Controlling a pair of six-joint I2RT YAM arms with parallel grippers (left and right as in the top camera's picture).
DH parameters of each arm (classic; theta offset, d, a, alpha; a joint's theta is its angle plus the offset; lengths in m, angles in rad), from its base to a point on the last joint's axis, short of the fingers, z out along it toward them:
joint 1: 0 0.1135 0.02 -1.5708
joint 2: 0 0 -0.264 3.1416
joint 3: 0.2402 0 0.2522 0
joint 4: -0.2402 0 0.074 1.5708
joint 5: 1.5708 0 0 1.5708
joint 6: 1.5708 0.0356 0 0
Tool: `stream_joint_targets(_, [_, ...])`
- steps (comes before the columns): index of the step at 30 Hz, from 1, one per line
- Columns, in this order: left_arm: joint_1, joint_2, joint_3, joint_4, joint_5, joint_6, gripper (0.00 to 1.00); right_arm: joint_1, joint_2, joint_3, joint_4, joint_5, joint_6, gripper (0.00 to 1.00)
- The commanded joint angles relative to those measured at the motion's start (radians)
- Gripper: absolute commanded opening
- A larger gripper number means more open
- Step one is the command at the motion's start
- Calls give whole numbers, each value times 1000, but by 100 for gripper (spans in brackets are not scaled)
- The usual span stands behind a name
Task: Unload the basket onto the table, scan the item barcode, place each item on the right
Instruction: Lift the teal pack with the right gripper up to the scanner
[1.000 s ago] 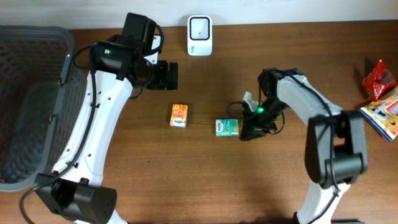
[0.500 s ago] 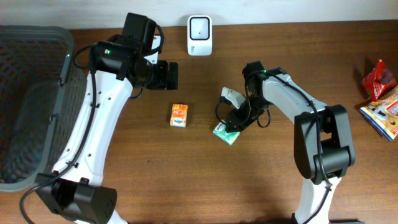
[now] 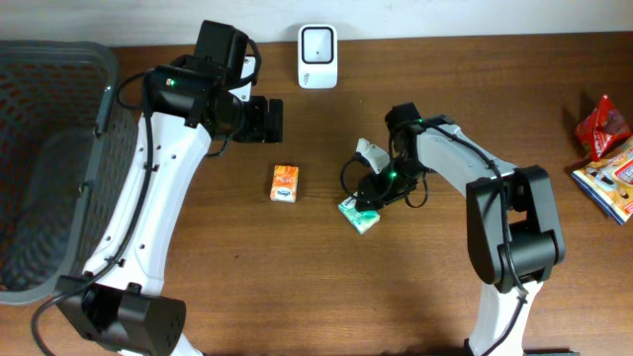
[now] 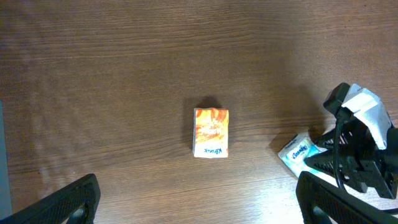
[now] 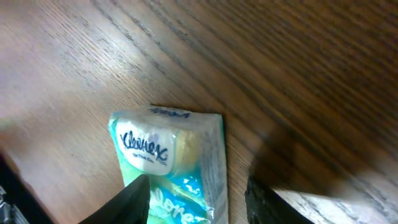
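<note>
Kleenex pack (image 5: pixel 168 162) is a small soft packet in teal and pale green wrap, with a white oval patch carrying the blue Kleenex logo facing up. No barcode shows on the side in view. It's lying on the brown wooden table (image 3: pixel 247 287), turned at an angle rather than square to the edge.

Right pincer (image 5: pixel 198 196) is down low right over it, jaws partway apart with the packet's near end sitting between them. One finger (image 5: pixel 132 202) overlaps the packet's edge; whether it actually touches is hard to tell. The other finger is just clear of the wrap, with a strip of bare wood between. So it's straddling, not clamped on anything.

Moving out: an orange pack (image 3: pixel 285 183) sits near, on the left arm's side, apart from the Kleenex. Left pincer (image 4: pixel 198 186) hangs above the table over there, jaws wide apart and empty.

A white scanner (image 3: pixel 316 44) stands at the far edge, well apart from the packet. A grey basket (image 3: pixel 20 99) fills the far left side, and a red snack bag (image 3: pixel 605 124) and other packets lie at the far right.
</note>
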Motion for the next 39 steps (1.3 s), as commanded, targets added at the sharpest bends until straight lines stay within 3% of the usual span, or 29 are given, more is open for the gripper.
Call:
stream_joint_targets(1, [0, -6, 3, 2, -3, -6, 99, 1, 4, -42, 28, -23, 16, 48])
stream_joint_targets(4, [0, -6, 3, 2, -3, -6, 99, 0, 4, -89, 87, -20, 51, 34])
stream_joint_targets(5, [0, -6, 3, 2, -3, -6, 99, 0, 4, -87, 98, -20, 94, 19])
stream_joint_targets(7, [0, -6, 3, 2, -3, -6, 99, -6, 3, -77, 100, -21, 160, 4])
stream_joint_targets(9, [0, -6, 3, 2, -3, -6, 99, -37, 3, -25, 62, -74, 204, 4])
stream_joint_targets(11, [0, -6, 3, 2, -3, -6, 99, -128, 3, 82, -5, -341, 203, 4])
stream_joint_targets(12, [0, -6, 3, 2, -3, -6, 99, -208, 3, 129, 19, -550, 199, 4])
stream_joint_targets(15, [0, -6, 3, 2, -3, -6, 99, -311, 3, 130, 116, -910, 199, 4])
stream_joint_targets(18, [0, -6, 3, 2, -3, -6, 99, -313, 4, 131, 293, -1030, 240, 4])
stream_joint_targets(20, [0, -6, 3, 2, -3, -6, 99, -312, 4, 130, 362, -1030, 312, 4])
stream_joint_targets(25, [0, -6, 3, 2, -3, -6, 99, -254, 4, 131, 425, -1029, 325, 4])
stream_joint_targets(27, [0, -6, 3, 2, -3, -6, 99, -241, 4, 131, 526, -1025, 414, 4])
stream_joint_targets(28, [0, -6, 3, 2, -3, -6, 99, -241, 3, 131, 570, -988, 453, 4])
stream_joint_targets(29, [0, -6, 3, 2, -3, -6, 99, -240, 3, 131, 615, -818, 541, 4])
stream_joint_targets(33, [0, -6, 3, 2, -3, -6, 99, -149, -2, 214, 583, -158, 608, 4])
stream_joint_targets(36, [0, -6, 3, 2, -3, -6, 99, -4, -2, 370, 539, 489, 490, 4])
stream_joint_targets(38, [0, -6, 3, 2, -3, -6, 99, 75, 17, 372, 684, 766, 366, 4])
stream_joint_targets(39, [0, -6, 3, 2, -3, -6, 99, 99, 42, 372, 743, 814, 316, 4])
